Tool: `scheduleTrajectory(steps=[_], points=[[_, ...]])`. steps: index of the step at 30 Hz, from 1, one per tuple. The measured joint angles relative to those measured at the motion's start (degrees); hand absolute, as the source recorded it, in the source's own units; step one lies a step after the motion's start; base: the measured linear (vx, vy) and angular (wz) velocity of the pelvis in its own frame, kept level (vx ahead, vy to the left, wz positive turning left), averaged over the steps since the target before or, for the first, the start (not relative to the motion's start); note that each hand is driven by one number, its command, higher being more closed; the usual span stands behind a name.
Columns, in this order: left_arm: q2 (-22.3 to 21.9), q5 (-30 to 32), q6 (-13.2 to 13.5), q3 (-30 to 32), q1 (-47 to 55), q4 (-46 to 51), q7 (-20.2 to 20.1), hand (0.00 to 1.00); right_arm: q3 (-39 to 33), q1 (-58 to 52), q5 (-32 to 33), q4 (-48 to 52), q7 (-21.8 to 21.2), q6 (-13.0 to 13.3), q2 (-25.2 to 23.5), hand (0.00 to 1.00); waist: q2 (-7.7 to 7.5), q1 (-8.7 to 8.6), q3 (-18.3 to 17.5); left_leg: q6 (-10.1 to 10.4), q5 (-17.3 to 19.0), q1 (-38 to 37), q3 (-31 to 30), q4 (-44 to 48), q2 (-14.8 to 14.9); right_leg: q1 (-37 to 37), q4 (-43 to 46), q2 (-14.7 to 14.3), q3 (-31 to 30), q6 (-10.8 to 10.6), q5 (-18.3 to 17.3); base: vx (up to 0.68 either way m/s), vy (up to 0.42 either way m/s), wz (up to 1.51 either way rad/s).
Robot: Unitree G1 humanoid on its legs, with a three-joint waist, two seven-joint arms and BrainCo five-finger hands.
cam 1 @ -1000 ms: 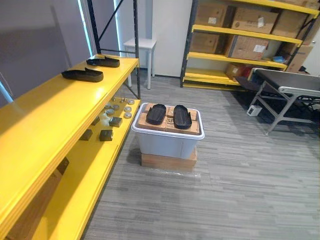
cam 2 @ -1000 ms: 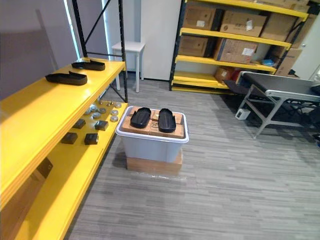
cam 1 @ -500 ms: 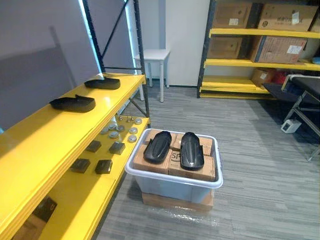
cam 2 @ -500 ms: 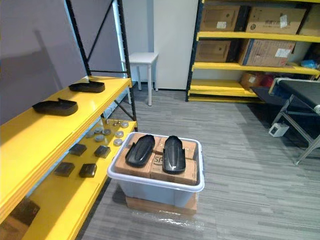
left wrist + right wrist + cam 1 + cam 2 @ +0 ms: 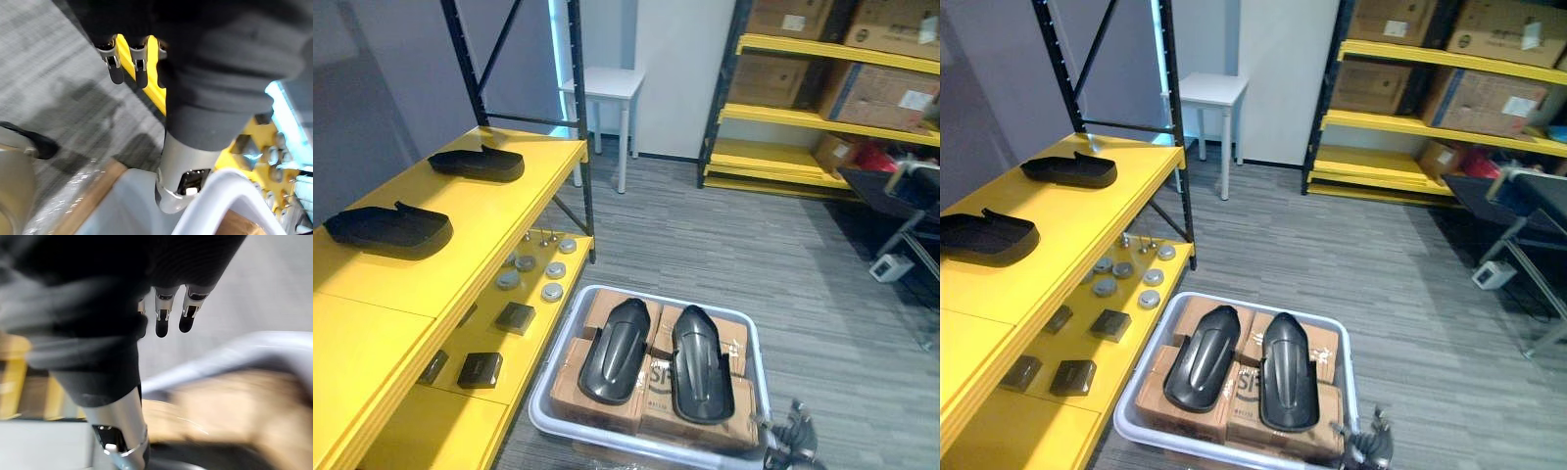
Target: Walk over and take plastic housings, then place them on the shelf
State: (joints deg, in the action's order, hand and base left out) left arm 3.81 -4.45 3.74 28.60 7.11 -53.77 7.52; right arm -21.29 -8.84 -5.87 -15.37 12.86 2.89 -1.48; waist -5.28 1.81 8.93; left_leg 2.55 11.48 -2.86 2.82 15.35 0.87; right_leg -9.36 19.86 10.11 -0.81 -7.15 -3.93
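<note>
Your right hand [image 5: 162, 313] hangs with its fingers loosely straight and nothing in them, its tips just off the near right corner of the white bin [image 5: 759, 345]. Your left hand [image 5: 139, 61] is relaxed and empty too, down by the bin's wall, with a yellow shelf edge past its fingers. In the bin, two black plastic housings lie close side by side on cardboard boxes [image 5: 570, 394]: the left housing [image 5: 615, 351] and the right housing [image 5: 700, 364]. To your left, the yellow shelf [image 5: 494, 220] carries two more on its upper board, the nearer shelf housing [image 5: 386, 228] and the farther shelf housing [image 5: 478, 164], well apart. Its lower board holds round metal discs [image 5: 553, 292] and dark blocks [image 5: 480, 369]. Beyond stand a small white table [image 5: 604, 83] and a rack [image 5: 783, 119] stacked with cartons [image 5: 879, 95].
</note>
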Motion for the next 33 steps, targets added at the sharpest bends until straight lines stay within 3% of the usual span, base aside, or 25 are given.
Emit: scheduleTrajectory(steps=[3, 4, 10, 16, 18, 25, 31, 32, 33], points=[[-2.51, 0.02, 0.08, -1.5, 1.2, -1.79, 0.4, 0.0, 0.06, 0.49, -4.06, 6.74, 2.03, 0.72, 2.85, 0.0, 3.69, 0.22, 0.12, 1.26, 0.41, 1.44, 0.04, -2.21, 4.51, 1.05, -7.22, -4.42, 1.5, 1.76, 2.33, 0.28, -0.238, -0.09], [-2.79, 0.06, 0.07, -2.54, 1.2, -2.66, 0.55, 0.0, 0.12, 0.81, -4.95, 8.35, 2.52, 1.23, 3.88, 0.0, 4.11, 0.2, 0.37, 2.09, -0.17, 1.87, 0.02, -3.56, 5.34, 0.95, -9.69, -5.4, 1.8, 2.34, 3.52, 0.2, -0.173, -0.07], [-1.34, 0.08, 1.26, -6.2, -1.87, -3.44, 1.19, 0.0, 1.22, 9.13, -6.78, 8.1, 6.49, 2.19, 7.41, 0.0, 4.38, -0.27, 6.2, 2.23, -0.97, 7.58, -3.11, -2.4, 5.15, -0.94, -13.53, -5.27, 4.6, 2.77, 5.72, 0.02, -0.046, 0.2], [0.6, -1.11, 1.58, -12.23, -6.8, -3.01, 2.31, 0.0, 6.3, 21.08, -6.92, 1.3, 9.2, 1.98, 12.46, 0.0, 5.05, 1.45, 12.81, 1.67, -1.62, 14.09, -5.98, 0.52, 3.52, -3.81, -15.32, -3.79, 6.58, 2.73, 8.04, -0.08, 0.038, 0.24], [1.15, -1.2, 1.63, -13.96, -7.87, -3.07, 2.38, 0.0, 7.64, 23.1, -6.81, -1.76, 9.36, 1.66, 13.7, 0.0, 5.0, 2.21, 13.71, 1.56, -1.74, 16.02, -6.15, 1.12, 3.26, -5.23, -15.27, -3.55, 6.81, 2.76, 8.39, -0.09, 0.037, 0.14], [2.01, -3.41, 1.66, -16.65, -11.13, -3.34, 3.56, 0.0, 11.55, 23.26, -6.73, -5.67, 9.3, 0.42, 14.0, 0.0, 5.04, 2.11, 15.77, 1.49, -2.04, 19.91, -7.44, 2.9, 2.77, -8.17, -14.11, -3.05, 7.83, 2.94, 8.6, -0.07, 0.023, 0.08], [2.07, -3.87, 1.74, -17.16, -12.03, -3.36, 4.84, 0.0, 12.38, 20.15, -10.86, -5.75, 10.45, -3.09, 10.93, 0.0, 4.93, 1.82, 16.32, 1.53, -2.12, 21.02, -7.37, 3.51, 2.89, -9.7, -12.99, -3.15, 7.59, 2.99, 8.6, -0.05, 0.008, -0.02], [2.15, -3.89, 1.74, -17.22, -12.11, -3.36, 4.96, 0.0, 12.36, 19.41, -11.75, -5.65, 10.82, -3.65, 10.1, 1.0, 4.9, 1.8, 16.46, 1.55, -2.13, 21.42, -7.38, 3.77, 2.89, -10.06, -12.84, -3.16, 7.54, 3.0, 8.61, -0.05, 0.007, -0.02], [2.25, -3.97, 1.74, -17.25, -12.16, -3.36, 5.21, 0.0, 12.36, 18.8, -12.49, -5.49, 10.99, -4.33, 9.33, 1.0, 4.82, 1.78, 16.74, 1.55, -2.13, 21.66, -7.32, 3.94, 2.89, -10.38, -12.64, -3.17, 7.49, 3.03, 8.63, -0.04, 0.007, -0.02]])
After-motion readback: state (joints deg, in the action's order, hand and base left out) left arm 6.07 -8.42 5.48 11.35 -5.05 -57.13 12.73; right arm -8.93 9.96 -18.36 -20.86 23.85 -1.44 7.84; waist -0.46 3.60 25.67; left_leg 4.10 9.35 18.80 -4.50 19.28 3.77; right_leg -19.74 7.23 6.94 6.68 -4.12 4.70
